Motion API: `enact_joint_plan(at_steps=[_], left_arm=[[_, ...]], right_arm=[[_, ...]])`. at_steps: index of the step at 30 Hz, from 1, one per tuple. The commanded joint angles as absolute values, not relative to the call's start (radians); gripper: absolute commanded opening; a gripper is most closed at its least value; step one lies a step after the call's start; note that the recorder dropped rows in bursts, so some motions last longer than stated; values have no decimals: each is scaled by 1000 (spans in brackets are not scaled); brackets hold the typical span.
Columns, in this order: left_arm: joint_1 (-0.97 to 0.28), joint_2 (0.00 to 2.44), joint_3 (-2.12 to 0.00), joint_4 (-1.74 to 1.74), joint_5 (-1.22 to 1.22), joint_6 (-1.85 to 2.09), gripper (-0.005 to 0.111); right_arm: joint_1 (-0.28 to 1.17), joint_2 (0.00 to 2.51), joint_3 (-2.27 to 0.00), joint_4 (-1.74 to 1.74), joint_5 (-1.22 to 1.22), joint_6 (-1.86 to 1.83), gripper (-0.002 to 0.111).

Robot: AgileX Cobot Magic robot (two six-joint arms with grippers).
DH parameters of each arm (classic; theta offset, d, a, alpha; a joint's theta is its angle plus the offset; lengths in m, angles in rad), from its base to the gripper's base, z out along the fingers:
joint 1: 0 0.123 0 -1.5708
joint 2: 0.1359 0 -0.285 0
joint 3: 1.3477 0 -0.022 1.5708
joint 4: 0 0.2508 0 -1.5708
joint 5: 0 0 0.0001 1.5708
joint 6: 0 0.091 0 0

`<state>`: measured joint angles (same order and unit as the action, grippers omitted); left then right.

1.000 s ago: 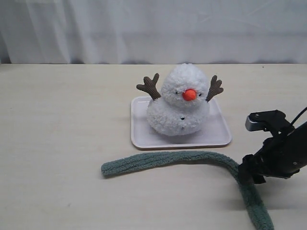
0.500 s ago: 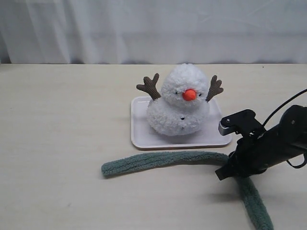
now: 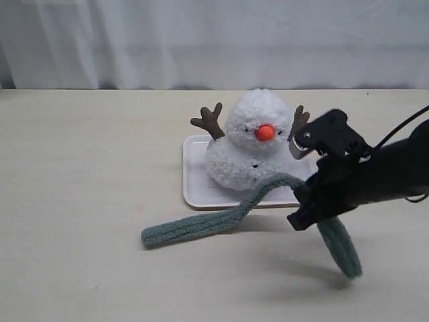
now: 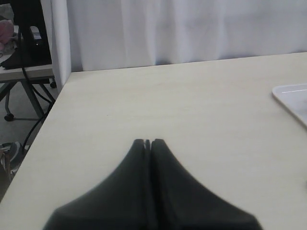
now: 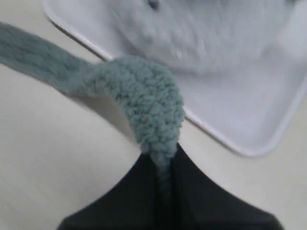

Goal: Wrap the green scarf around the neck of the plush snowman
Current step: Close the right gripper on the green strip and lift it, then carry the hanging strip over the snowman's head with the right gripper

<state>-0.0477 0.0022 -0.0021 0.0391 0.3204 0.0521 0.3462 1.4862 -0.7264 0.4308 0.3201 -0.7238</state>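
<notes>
The right claw (image 5: 164, 165) was pinched tight on the scarf (image 3: 201, 227) partway along, holding a bend of it up just in front of the snowman (image 3: 251, 151) on its tray (image 3: 193, 194), one end on the table (image 3: 80, 201), the other dangling. It looked soft, light and floppy, and would likely steer better gripped nearer an end. The left claw (image 4: 147, 143) was closed, empty.
</notes>
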Motion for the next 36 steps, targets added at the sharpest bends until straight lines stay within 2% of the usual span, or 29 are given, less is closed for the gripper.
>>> enact_joint_plan(at_steps=[1,13,23,25,36], left_arm=[[-46,0,0,40,310,51,0],[-46,0,0,40,310,51,0],[-46,0,0,40,310,51,0],[-46,0,0,40,310,51,0],[-46,0,0,40,310,51,0]], right_arm=[[457,1349,-791,338,334,-745,4],[739,1126,-925,115,301,-745,4],[754,1187,-925,-171,70,-747,4],[725,1243,-925,-265,0,-747,4],[441,1444,-925,-271,-306,-755,4]])
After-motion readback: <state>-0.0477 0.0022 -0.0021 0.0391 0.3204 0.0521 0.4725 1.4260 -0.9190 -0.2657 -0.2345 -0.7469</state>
